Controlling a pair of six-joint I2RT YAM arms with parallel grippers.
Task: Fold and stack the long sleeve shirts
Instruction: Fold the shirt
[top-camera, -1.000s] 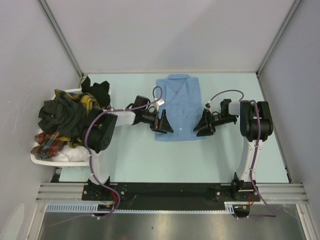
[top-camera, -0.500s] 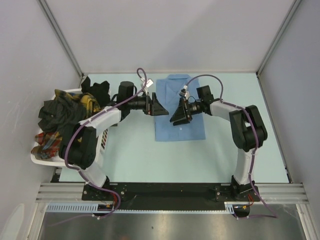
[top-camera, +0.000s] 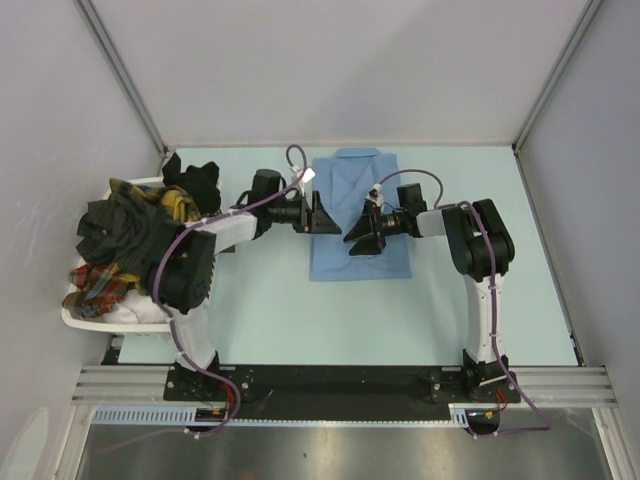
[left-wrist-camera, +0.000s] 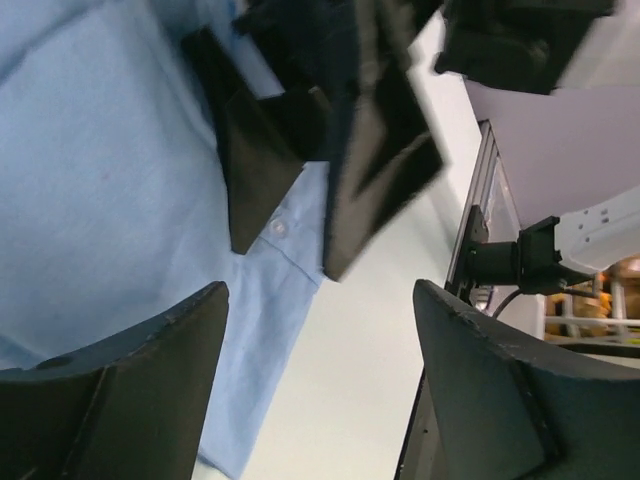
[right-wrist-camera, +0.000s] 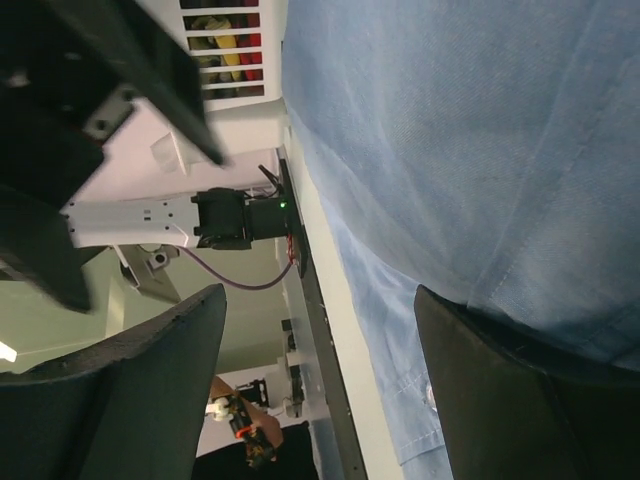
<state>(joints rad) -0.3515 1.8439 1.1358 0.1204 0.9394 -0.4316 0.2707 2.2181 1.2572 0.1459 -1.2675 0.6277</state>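
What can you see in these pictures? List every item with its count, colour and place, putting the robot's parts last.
blue shirt: 1, light blue, flat on the table, far middle
dark shirt: 1, green-black, top of the basket pile
yellow shirt: 1, yellow-black plaid, far side of the pile
red shirt: 1, red plaid, near side of the pile
black cloth: 1, black, at the basket's far right corner
basket: 1, white, left
table: 1, pale green
left gripper: 1, black, open, at the blue shirt's left edge
right gripper: 1, black, open, over the blue shirt
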